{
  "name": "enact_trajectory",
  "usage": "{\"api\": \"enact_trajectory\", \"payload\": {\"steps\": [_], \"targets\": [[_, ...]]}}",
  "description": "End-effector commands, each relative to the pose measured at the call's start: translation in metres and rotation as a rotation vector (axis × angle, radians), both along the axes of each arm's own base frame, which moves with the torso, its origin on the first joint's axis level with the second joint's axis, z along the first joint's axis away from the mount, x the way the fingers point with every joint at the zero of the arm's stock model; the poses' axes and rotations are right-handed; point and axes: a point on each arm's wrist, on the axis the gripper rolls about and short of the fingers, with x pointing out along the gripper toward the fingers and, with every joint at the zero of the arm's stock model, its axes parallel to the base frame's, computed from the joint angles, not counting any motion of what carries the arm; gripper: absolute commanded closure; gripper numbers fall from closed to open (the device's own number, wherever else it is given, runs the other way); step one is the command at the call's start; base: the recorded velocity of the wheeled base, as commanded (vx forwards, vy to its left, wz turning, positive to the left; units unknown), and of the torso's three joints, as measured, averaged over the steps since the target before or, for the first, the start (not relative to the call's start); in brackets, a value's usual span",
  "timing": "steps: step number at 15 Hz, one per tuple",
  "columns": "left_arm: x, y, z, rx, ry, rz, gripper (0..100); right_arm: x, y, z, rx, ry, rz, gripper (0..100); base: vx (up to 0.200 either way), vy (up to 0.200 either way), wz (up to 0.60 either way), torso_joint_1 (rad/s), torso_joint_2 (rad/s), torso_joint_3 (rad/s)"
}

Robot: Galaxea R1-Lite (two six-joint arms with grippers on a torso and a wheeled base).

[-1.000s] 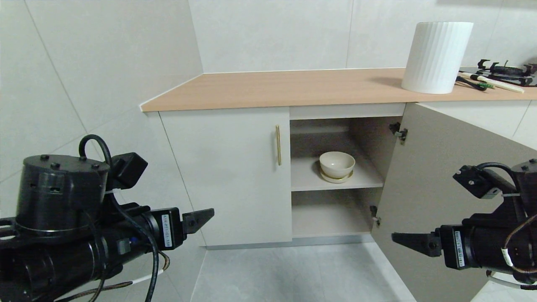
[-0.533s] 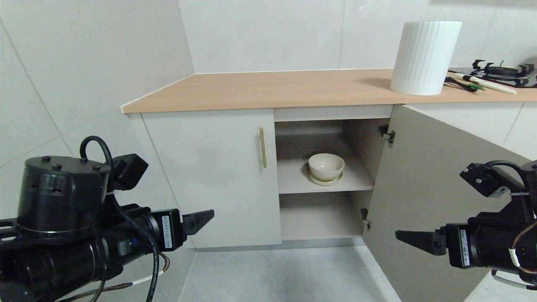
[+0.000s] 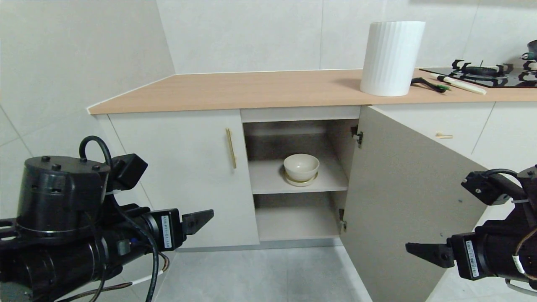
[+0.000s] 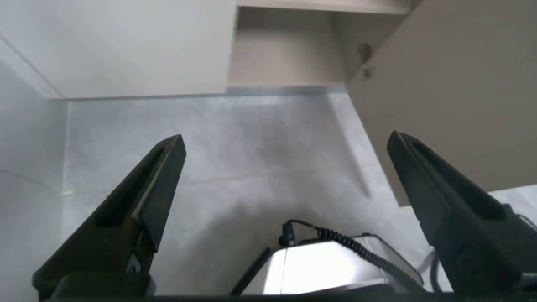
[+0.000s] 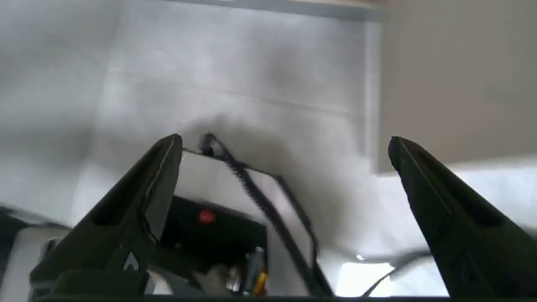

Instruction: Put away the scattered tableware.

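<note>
Bowl sits on cabinet shelf beneath wooden countertop.

The stove ran off the view's right edge, and the bowl hid most of its saucer.

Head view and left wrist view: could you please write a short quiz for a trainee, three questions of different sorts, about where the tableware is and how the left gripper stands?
1. True or false: the bowl stands on the counter.
2. Which thing stands on the counter? A: a kettle. B: a white ribbed container. C: a stack of cups.
3. Fill in the missing word: the left gripper is ____ and holds nothing.

Key
1. False: it sits on a saucer on the upper shelf.
2. B.
3. open.
</note>
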Motion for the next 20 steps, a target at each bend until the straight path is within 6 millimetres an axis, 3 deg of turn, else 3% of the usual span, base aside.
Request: {"api": "enact_trajectory", "payload": {"steps": [1, 3, 6, 10, 14, 20], "targets": [[0.000, 0.000, 0.000, 0.000, 0.001, 0.001, 0, -0.005, -0.004, 0.010, -0.023, -0.007, -0.008, 0, 0.000, 0.000, 0.00, 0.000, 0.00, 0.000], [0.000, 0.000, -0.001, 0.000, 0.003, 0.001, 0, -0.022, -0.013, 0.029, -0.060, 0.036, -0.009, 0, 0.000, 0.000, 0.00, 0.000, 0.00, 0.000], [0.000, 0.000, 0.000, -0.001, 0.002, 0.001, 0, -0.031, -0.031, 0.051, -0.113, 0.072, -0.113, 0, 0.000, 0.000, 0.00, 0.000, 0.00, 0.000], [0.000, 0.000, -0.001, -0.001, 0.003, 0.000, 0, -0.006, -0.059, 0.045, -0.228, 0.105, -0.318, 0, 0.000, 0.000, 0.00, 0.000, 0.00, 0.000], [0.000, 0.000, -0.001, -0.001, 0.003, 0.000, 0, 0.035, -0.091, 0.029, -0.247, 0.148, -0.497, 0, 0.000, 0.000, 0.00, 0.000, 0.00, 0.000], [0.001, 0.000, -0.001, -0.001, 0.005, 0.001, 0, 0.078, -0.098, 0.007, -0.173, 0.091, -0.589, 0, 0.000, 0.000, 0.00, 0.000, 0.00, 0.000]]}}
